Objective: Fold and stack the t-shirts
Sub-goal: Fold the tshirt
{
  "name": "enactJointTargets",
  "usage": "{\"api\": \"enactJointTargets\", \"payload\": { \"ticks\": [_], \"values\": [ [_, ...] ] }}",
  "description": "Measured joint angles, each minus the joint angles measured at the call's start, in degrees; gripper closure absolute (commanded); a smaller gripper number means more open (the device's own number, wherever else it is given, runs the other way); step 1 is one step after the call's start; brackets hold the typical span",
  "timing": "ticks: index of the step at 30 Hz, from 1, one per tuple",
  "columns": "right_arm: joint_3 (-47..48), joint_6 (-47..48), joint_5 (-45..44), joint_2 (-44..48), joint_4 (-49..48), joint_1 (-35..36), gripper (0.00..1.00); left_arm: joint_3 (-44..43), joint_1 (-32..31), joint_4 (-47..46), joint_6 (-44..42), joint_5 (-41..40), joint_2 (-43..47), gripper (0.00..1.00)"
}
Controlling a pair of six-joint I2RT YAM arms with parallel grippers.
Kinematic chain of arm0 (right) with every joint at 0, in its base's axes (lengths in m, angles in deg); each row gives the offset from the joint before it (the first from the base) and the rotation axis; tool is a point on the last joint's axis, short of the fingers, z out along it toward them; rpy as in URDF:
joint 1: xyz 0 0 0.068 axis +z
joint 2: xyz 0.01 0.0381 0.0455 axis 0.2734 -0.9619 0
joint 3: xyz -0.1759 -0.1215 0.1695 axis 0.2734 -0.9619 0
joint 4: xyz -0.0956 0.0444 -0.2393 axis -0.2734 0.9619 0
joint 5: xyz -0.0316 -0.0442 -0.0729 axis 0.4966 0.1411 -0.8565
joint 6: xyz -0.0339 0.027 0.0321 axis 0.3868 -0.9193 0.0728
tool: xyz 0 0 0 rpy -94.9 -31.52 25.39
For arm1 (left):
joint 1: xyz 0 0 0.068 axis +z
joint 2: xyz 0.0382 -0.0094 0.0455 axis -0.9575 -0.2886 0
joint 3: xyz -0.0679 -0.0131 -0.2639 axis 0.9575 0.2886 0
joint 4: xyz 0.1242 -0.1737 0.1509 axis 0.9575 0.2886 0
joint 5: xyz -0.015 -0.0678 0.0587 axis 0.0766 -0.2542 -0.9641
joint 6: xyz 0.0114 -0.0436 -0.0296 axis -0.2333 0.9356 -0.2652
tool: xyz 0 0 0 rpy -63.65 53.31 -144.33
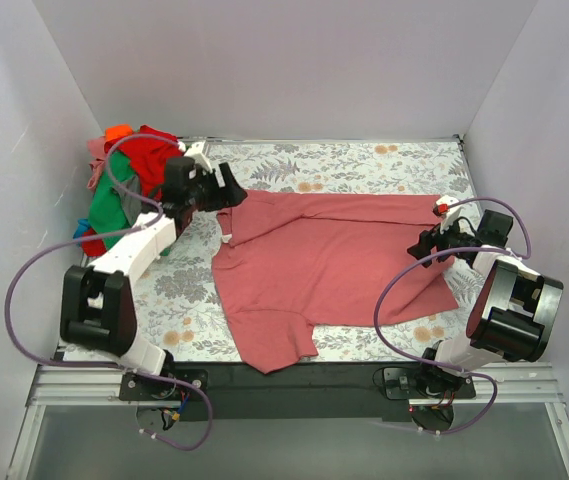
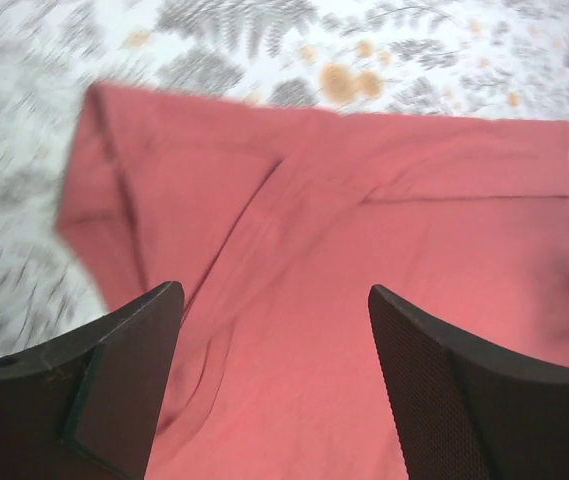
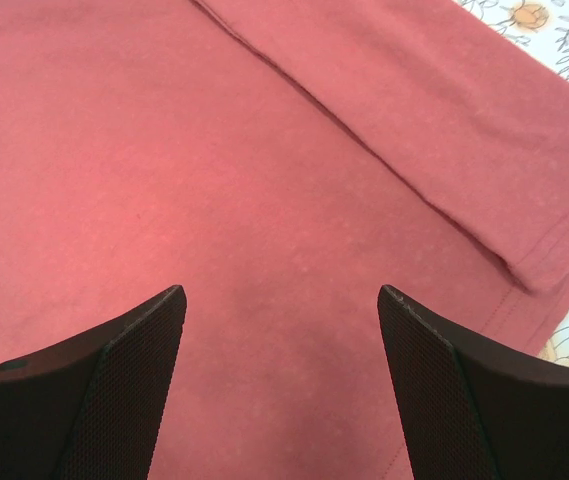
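Salmon-pink t-shirt [image 1: 324,255] lies lengthwise across centre frame between left gripper [image 1: 227,191] and right gripper [image 1: 430,240], both wide open, empty.

The top external view looks down from above and behind the arm bases over the whole table [image 1: 364,160], while both wrist views sit close above the salmon-pink t-shirt [image 1: 334,260] it also shows, the left one blurred, apparently facing its far edge.
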Motion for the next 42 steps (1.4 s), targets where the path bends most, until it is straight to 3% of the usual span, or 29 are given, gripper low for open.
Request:
{"api": "enactJointTargets", "payload": {
  "ticks": [3, 7, 13, 24, 31, 34, 42],
  "values": [
    [0.6, 0.1, 0.2, 0.0, 1.8, 0.0, 0.17, -10.6, -0.1, 1.0, -2.3, 6.5, -9.8, 0.34],
    [2.7, 0.8, 1.1, -0.4, 5.7, 0.0, 0.19, -20.9, -0.4, 4.8, -4.9, 13.0, -24.0, 0.35],
    [5.8, 2.1, 2.1, -2.8, 9.7, 0.0, 0.22, -26.0, -1.5, 13.3, -7.7, 15.7, -35.7, 0.35],
    [6.3, 3.1, 2.6, -3.9, 13.1, 0.0, 0.22, -29.8, -4.6, 17.9, -10.3, 13.9, -38.0, 0.45],
    [6.3, 3.2, 2.6, -3.9, 13.2, 0.0, 0.23, -29.9, -5.1, 19.2, -11.2, 13.0, -38.2, 0.67],
    [6.3, 3.2, 2.6, -3.9, 13.2, 0.0, 0.23, -29.9, -5.6, 19.8, -11.4, 12.7, -38.2, 0.69],
    [6.3, 3.2, 2.6, -3.9, 13.3, 0.0, 0.23, -29.1, -7.3, 20.2, -11.7, 11.5, -37.9, 0.88]
  ]
}}
